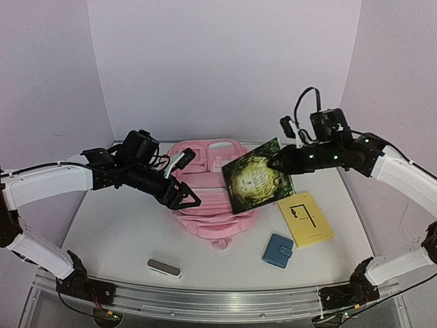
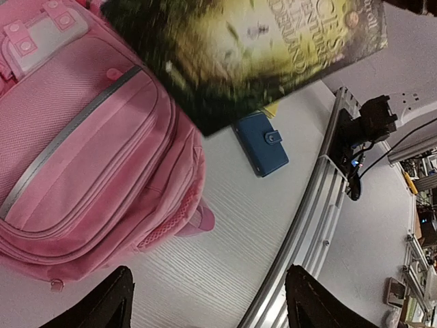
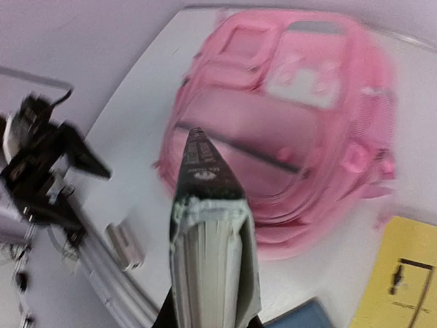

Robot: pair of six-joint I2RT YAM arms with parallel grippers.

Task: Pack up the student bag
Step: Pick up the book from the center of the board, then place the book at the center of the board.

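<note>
The student bag (image 1: 205, 205) is a large pink backpack lying flat mid-table, front pockets up; it also fills the left of the left wrist view (image 2: 82, 150) and lies under the held book in the right wrist view (image 3: 287, 116). My right gripper (image 1: 278, 162) is shut on a dark green paperback book (image 1: 256, 176), held tilted in the air over the bag's right side. In the right wrist view the book (image 3: 212, 253) stands edge-on, pages showing. My left gripper (image 1: 186, 198) hovers over the bag's left part, open and empty, fingers (image 2: 113, 304) wide apart.
A yellow booklet (image 1: 305, 219) and a blue wallet (image 1: 278, 250) lie right of the bag. A small grey case (image 1: 164, 267) rests near the front edge. The metal rail (image 1: 218, 297) runs along the table's near side. The wallet (image 2: 263, 143) lies just beside the bag's lower corner.
</note>
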